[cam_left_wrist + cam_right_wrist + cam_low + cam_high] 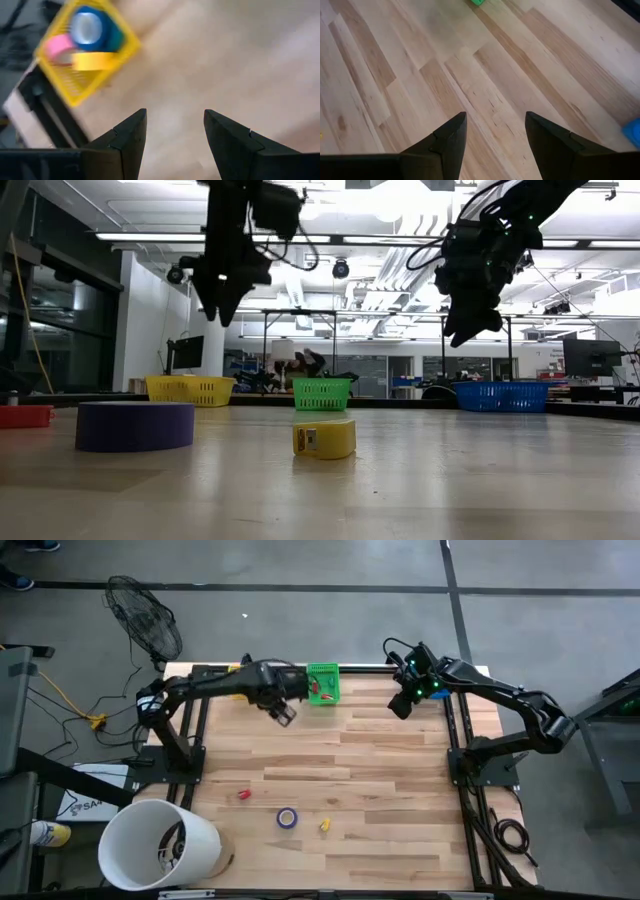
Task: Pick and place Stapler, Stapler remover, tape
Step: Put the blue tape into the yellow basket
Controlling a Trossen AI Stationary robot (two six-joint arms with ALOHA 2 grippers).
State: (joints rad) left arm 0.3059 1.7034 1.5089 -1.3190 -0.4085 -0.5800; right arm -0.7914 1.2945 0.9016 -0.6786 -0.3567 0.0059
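Observation:
A purple tape ring (287, 818) (135, 426) lies flat on the wooden table near its near edge. A small red piece (243, 795) and a small yellow piece (325, 826) (323, 438) lie on either side of it. Blue, pink and yellow tape rolls (87, 42) sit in a yellow basket (122, 47) at the far edge. My left gripper (283, 712) (175, 135) hangs open above bare table, beside the green basket (323, 683). My right gripper (402, 705) (496, 140) hangs open above bare table near the blue basket (437, 695). I cannot make out a stapler.
A white bucket (160, 845) stands upright at the table's near left corner. Yellow (190, 389), green (322, 393) and blue (500, 396) baskets stand along the far edge. Bare wood lies between the baskets and the small things near the front.

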